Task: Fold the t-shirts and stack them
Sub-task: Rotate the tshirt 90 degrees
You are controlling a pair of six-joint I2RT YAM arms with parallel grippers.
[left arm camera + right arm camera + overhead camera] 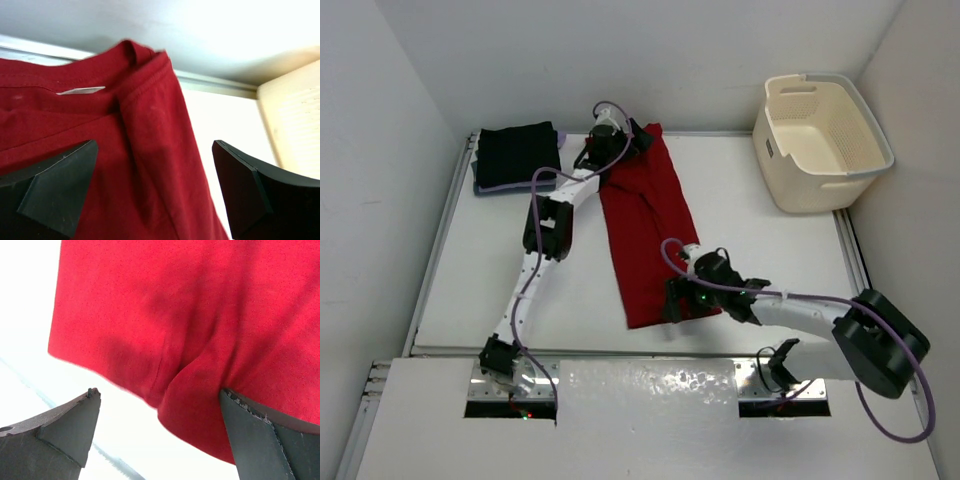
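Red t-shirt [645,225] partly folded; left tool [642,137], right tool [677,302] spread wide

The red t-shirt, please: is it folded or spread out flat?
Partly folded: the red t-shirt lies as a long narrow strip, one side lapped over beside the collar label, not yet a compact square.

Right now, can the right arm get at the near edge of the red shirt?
Probably yes. The right gripper hangs open right at the near edge of the red shirt, and nothing lies between its jaws and the cloth.
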